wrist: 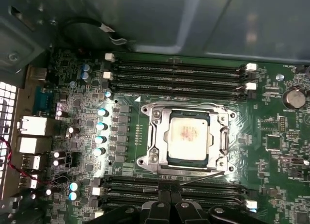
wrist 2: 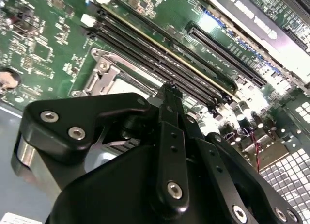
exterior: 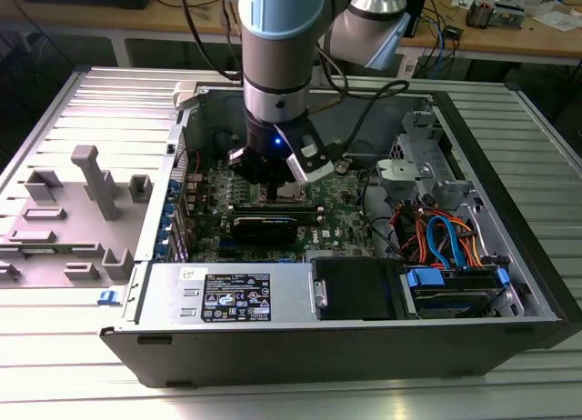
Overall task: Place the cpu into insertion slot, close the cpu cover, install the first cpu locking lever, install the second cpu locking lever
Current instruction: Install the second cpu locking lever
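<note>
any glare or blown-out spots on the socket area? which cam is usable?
First wrist view: bright glare on the cpu top and washed-out board beside the insertion slot, still readable. Second wrist view: the gripper body blocks most of the socket. Exterior view: the arm shades it.

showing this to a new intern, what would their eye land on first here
Most likely the pale blue and silver robot arm reaching down into the open computer case, its gripper low over the green motherboard. In the first wrist view the cpu stands out, silver-topped, seated in the insertion slot with the cpu cover framing it, between rows of black memory slots.
</note>
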